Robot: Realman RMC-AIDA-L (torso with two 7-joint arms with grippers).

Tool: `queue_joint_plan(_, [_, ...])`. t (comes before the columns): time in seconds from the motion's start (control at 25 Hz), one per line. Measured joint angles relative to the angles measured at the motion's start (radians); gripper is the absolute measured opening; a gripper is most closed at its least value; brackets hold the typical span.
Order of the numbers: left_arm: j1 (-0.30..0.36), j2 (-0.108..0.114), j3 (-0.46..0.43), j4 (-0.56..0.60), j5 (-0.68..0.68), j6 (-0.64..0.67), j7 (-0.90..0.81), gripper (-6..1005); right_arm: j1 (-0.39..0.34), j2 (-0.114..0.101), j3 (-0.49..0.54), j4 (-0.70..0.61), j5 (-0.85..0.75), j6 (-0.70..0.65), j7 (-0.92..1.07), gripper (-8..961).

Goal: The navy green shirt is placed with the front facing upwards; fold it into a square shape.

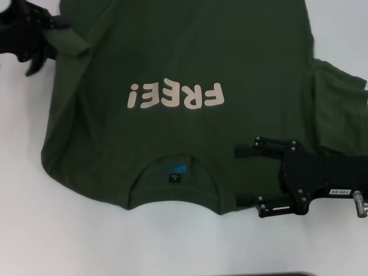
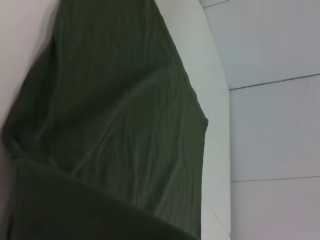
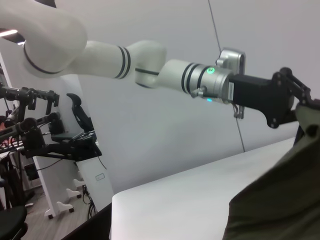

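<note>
The shirt is spread face-up on the white surface. Its sleeve is held pinched in the left tool. The right tool is held wide over the shoulder beside the collar.

Olive shirt flat, print up.

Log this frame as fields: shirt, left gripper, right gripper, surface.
shirt: olive tee, front up, "FREE!" lettering showing, collar toward the robot
left gripper: at the shirt's far left part, shut on a lifted fold of cloth
right gripper: open, fingers over the shoulder beside the collar
surface: white table
</note>
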Motion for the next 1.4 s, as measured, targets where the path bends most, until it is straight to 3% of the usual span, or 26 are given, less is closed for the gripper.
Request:
queue_joint_plan(0.2, [-0.017,-0.034,0.011,0.029,0.000,-0.045,0.033,35,0.000,-0.001,0.004,0.000,0.001,0.000,0.000,911])
queue_joint_plan(0.56, [-0.057,-0.045,0.022,0.062,0.000,-0.063,0.051,38,0.001,-0.002,0.004,0.000,0.002,0.000,0.000,910])
queue_joint_plan(0.76, [-0.067,-0.064,0.023,0.087,-0.003,-0.090,0.089,39,-0.001,-0.002,0.004,0.000,0.002,0.000,0.000,910])
queue_joint_plan(1.0, [-0.074,-0.064,0.037,0.127,-0.004,-0.101,0.135,41,-0.001,-0.002,0.004,0.000,0.002,0.000,0.000,910])
queue_joint_plan(1.4, [-0.106,-0.059,0.110,0.139,-0.003,-0.105,0.130,265,0.006,-0.002,0.004,0.000,0.002,0.007,0.000,910])
